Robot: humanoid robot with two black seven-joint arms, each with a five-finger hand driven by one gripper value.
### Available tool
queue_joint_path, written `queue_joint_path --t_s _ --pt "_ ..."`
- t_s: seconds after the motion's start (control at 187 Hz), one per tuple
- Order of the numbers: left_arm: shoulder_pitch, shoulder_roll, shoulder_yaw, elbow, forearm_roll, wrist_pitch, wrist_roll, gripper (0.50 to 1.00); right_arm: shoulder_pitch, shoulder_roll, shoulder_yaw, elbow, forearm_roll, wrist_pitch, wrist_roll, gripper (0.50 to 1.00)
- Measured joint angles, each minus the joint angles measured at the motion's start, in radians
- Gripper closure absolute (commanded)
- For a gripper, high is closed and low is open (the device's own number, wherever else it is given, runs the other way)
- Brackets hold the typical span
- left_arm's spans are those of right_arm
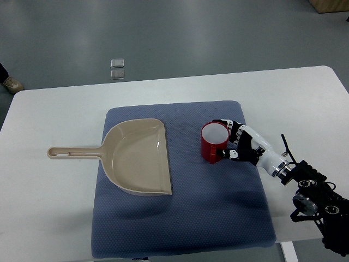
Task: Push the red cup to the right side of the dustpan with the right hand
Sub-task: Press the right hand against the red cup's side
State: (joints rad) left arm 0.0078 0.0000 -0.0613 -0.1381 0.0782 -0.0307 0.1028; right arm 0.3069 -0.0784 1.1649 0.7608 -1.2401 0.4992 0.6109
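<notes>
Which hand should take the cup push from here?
Right. The right hand is already against the red cup, fingers around its right side, on the mat right of the dustpan. No left arm is in view.

Right arm enters from the lower right corner and extends diagonally up-left, with dark joint housings near the frame edge and a white forearm and wrist beyond them. Right hand (pixel 238 143) is black and white, its fingers (pixel 224 155) curled forward at the arm's upper-left end. Left arm does not appear in the top view.
</notes>
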Motion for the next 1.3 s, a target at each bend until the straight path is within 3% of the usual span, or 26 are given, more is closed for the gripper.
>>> queue_joint_path --t_s 0.86,1.298 --pt "0.000 0.000 0.000 0.000 0.000 0.000 0.000 0.500 0.023 0.044 -0.044 -0.020 -0.001 -0.002 0.000 0.603" --pt "0.000 0.000 0.000 0.000 0.000 0.000 0.000 0.500 0.040 0.067 -0.072 -0.044 0.007 -0.002 0.000 0.681"
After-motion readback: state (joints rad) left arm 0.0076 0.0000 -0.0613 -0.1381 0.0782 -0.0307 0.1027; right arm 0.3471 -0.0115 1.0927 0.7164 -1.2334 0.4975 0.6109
